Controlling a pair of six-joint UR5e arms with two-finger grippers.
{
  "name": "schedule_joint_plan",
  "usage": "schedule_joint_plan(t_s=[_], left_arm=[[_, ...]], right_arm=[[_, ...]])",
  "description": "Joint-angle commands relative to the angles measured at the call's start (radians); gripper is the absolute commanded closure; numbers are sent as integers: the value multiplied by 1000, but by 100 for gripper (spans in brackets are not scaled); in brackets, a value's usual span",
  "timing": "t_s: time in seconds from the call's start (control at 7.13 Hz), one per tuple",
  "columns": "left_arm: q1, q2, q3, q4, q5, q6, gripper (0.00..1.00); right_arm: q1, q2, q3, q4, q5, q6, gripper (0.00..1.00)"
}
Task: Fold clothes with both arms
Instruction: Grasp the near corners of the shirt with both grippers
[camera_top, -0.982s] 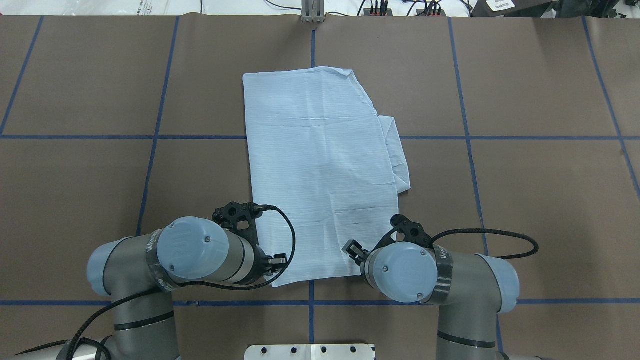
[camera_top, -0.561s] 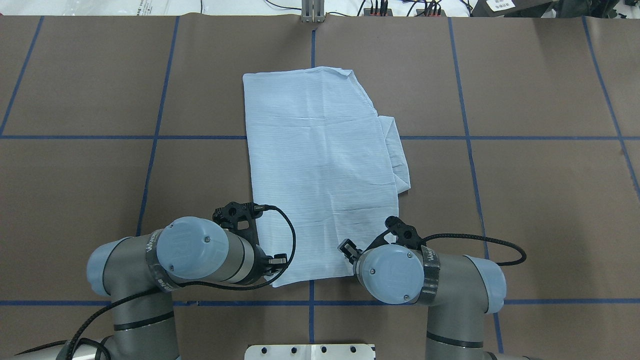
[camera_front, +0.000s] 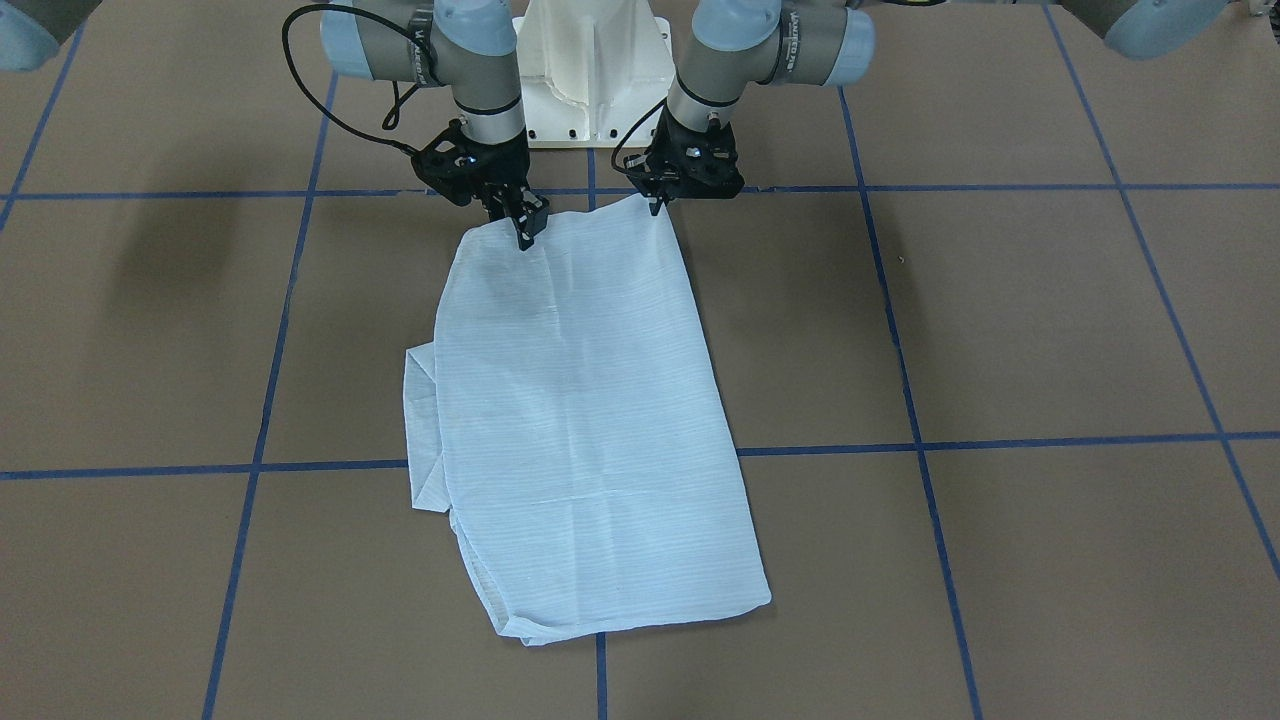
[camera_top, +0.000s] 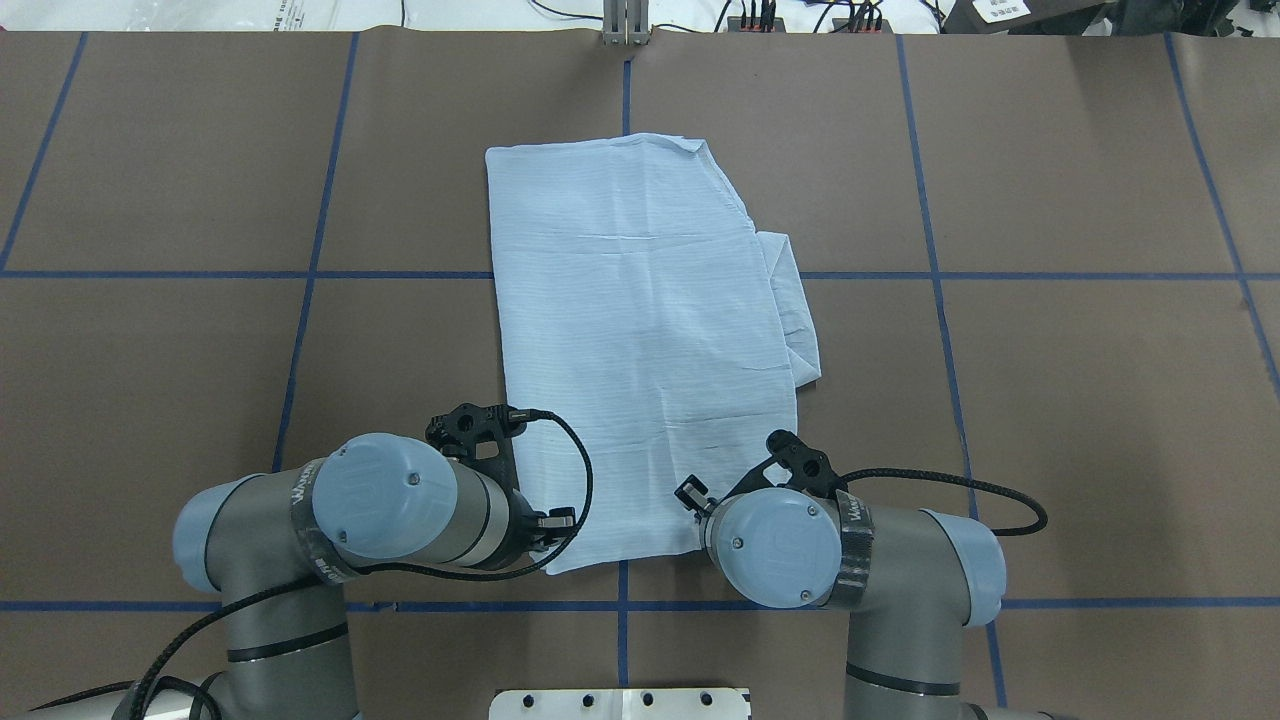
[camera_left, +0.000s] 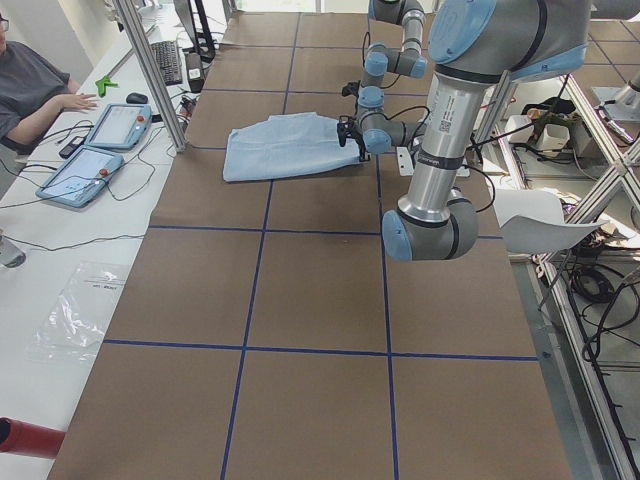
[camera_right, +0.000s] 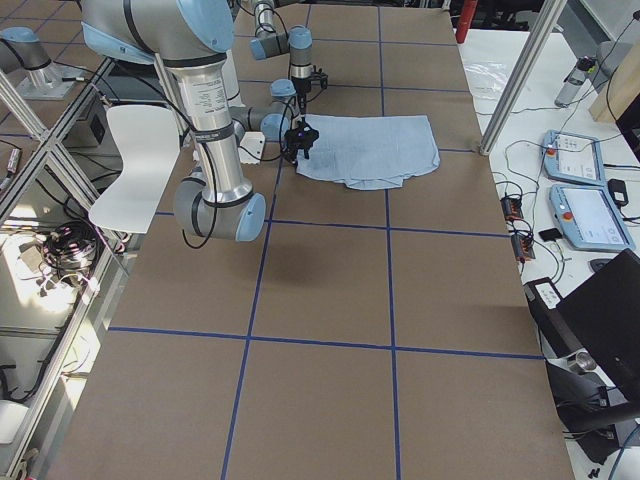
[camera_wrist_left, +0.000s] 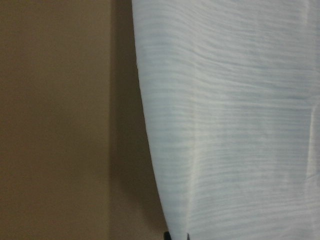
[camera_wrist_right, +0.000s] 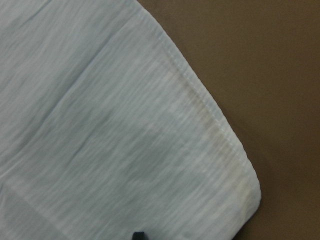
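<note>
The light blue striped shirt (camera_top: 640, 330) lies folded into a long panel in the middle of the brown table, with a layer sticking out on one side (camera_top: 795, 320). In the front-facing view my left gripper (camera_front: 655, 205) sits at the shirt's (camera_front: 580, 400) near corner, which peaks up into it, and it looks shut on the cloth. My right gripper (camera_front: 527, 228) is down over the other near corner with its fingers apart. The left wrist view shows the shirt's side edge (camera_wrist_left: 240, 125), and the right wrist view shows the flat hemmed corner (camera_wrist_right: 125, 140).
The white pedestal base (camera_front: 590, 70) stands just behind both grippers. Blue tape lines cross the brown table (camera_top: 1050, 400). An operator (camera_left: 30, 90) sits by teach pendants (camera_left: 100, 140) on the far side. A white chair (camera_right: 130, 165) stands off the table.
My right arm has moved left and slightly toward the robot's base, bringing its gripper over the shirt's near corner. The left arm and the shirt have not moved.
</note>
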Motion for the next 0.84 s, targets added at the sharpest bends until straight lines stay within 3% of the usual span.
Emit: schedule_joint_plan(t_s=[0.0, 0.42, 0.7], left_arm=[[0, 1, -2, 0, 0, 0, 100], [-2, 6, -14, 0, -3, 8, 100], [3, 32, -127, 26, -11, 26, 100]], right_arm=[[2, 8, 4, -3, -1, 0, 100], [10, 6, 36, -8, 8, -7, 100], [-13, 3, 228, -192, 11, -5, 100]])
